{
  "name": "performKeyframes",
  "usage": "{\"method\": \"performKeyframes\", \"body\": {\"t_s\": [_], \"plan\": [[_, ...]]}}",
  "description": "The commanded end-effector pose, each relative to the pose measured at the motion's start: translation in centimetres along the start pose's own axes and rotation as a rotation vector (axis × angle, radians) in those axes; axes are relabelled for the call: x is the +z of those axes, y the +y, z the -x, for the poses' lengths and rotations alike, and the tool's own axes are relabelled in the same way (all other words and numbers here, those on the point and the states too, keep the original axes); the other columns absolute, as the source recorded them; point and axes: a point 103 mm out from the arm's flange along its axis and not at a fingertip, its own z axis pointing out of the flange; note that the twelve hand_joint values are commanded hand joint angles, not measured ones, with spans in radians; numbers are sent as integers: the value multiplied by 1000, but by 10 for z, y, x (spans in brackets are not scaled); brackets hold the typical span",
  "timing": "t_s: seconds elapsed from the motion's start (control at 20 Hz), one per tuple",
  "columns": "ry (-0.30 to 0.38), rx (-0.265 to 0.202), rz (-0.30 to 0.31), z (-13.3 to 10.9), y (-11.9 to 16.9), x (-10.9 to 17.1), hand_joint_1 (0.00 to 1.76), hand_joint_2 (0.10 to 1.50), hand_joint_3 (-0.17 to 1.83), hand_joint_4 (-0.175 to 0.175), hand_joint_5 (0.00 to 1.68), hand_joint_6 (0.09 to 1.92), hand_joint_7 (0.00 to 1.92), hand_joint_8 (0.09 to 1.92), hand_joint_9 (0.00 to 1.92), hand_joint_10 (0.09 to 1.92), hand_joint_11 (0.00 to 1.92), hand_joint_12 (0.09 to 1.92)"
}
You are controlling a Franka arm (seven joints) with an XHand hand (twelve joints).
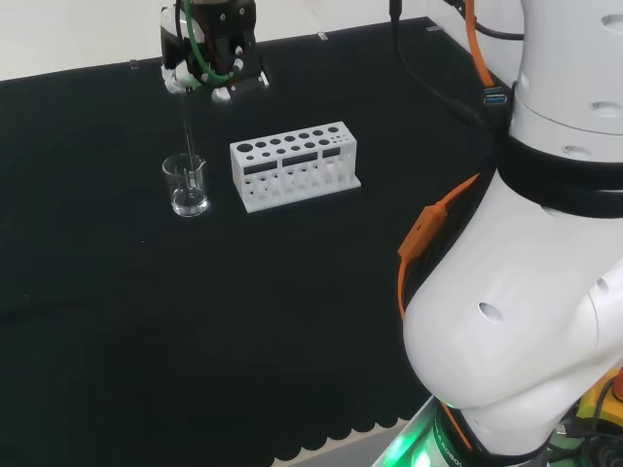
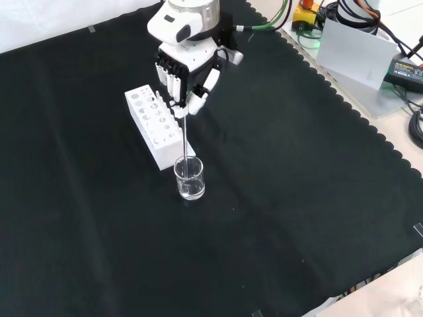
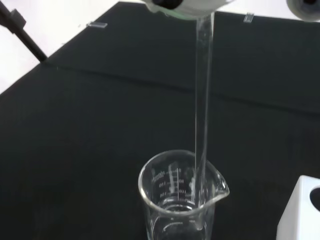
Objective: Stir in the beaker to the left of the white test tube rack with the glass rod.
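Head view, left to right from the white test tube rack [image 1: 295, 165]. The beaker [image 1: 186, 185] stood just left of the rack, its printed graduation marks too small to read. My hand [image 1: 216, 49] hung above it, fingers curled round the glass rod [image 1: 188, 131], whose lower end dipped inside the beaker. The rack's holes stood vacant on the black cloth [image 1: 146, 321].

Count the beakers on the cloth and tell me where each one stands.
1. The beaker stands on the black cloth left of the white test tube rack in the head view, with the glass rod held by the hand dipping into it.
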Motion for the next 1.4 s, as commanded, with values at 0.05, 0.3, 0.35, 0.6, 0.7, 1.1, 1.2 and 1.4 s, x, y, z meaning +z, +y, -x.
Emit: {"method": "performKeyframes", "body": {"t_s": [0.05, 0.3, 0.35, 0.6, 0.7, 1.1, 1.2, 1.4], "plan": [[-19, -9, -30, -4, -1, 6, 1335, 1026, -175, -175, 1453, 87, 1525, 279, 1814, 180, 1596, 583], [-13, -10, -30, -11, 1, 6, 1334, 1026, -175, -175, 1453, 87, 1523, 282, 1815, 179, 1595, 586], [-9, -10, -30, -12, 2, 5, 1334, 1026, -175, -175, 1453, 87, 1523, 283, 1815, 179, 1595, 586], [7, -9, -22, -12, 8, 6, 1335, 1026, -175, -175, 1454, 87, 1521, 287, 1817, 178, 1595, 590], [6, -7, -22, -11, 9, 5, 1334, 1026, -175, -175, 1454, 87, 1520, 290, 1818, 177, 1594, 591], [5, 2, -34, -4, 17, 3, 1334, 1027, -175, -175, 1454, 87, 1516, 298, 1820, 175, 1593, 596], [19, 8, -53, 6, 24, 3, 1334, 1027, -175, -175, 1454, 87, 1515, 300, 1820, 175, 1593, 597], [6, 13, -39, 12, 21, 5, 1334, 1027, -175, -175, 1454, 87, 1513, 304, 1821, 175, 1592, 599]]}}
